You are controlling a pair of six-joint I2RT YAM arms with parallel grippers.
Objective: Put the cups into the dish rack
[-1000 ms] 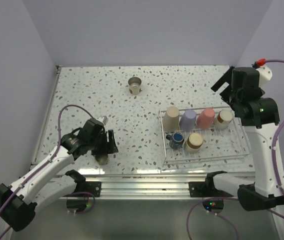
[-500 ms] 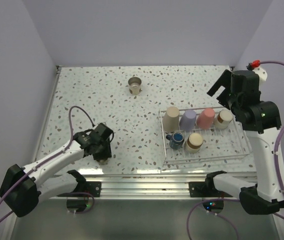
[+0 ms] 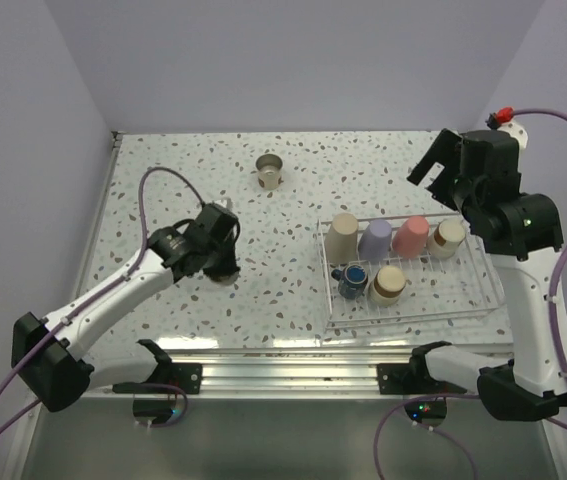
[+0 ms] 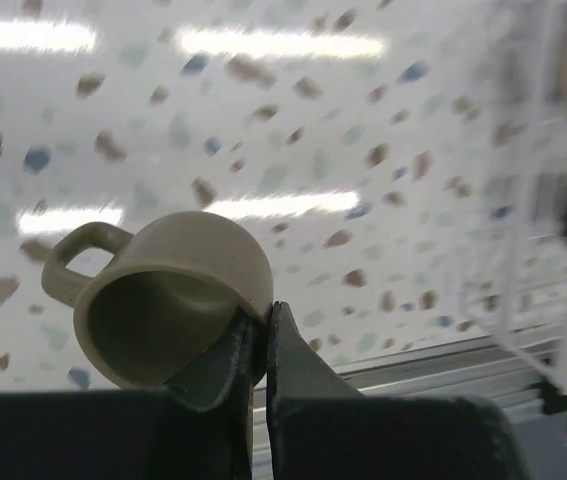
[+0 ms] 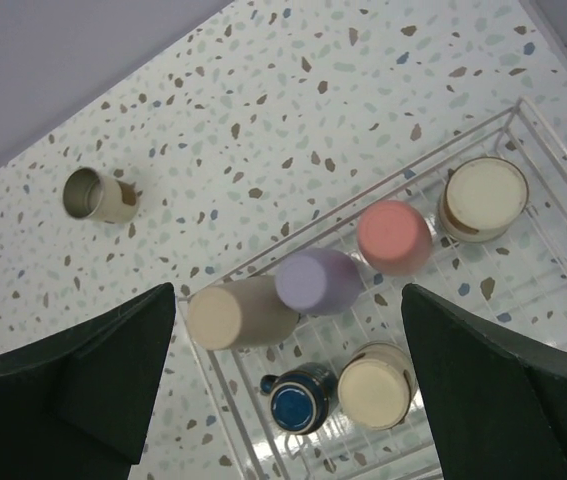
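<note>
Speckled white table (image 3: 163,180) seen from above, with two robot arms at its near edge. The left gripper (image 4: 259,325) pinches the rim of a small tan mug (image 4: 163,290) with a loop handle, one finger inside and one outside. It holds the mug over the table, well left of the wire dish rack (image 3: 413,320).

The right gripper (image 3: 433,175) hangs above the rack's far side, fingers spread wide.

Six cups sit in the rack. In the back row are a beige tumbler (image 3: 343,238), a lavender tumbler (image 3: 375,238), a coral tumbler (image 3: 411,235) and a pale cup (image 3: 449,237). In front are a dark mug (image 3: 353,278) and a second pale cup (image 3: 388,284). A lone metal cup (image 3: 269,172) sits near the table's far edge.
</note>
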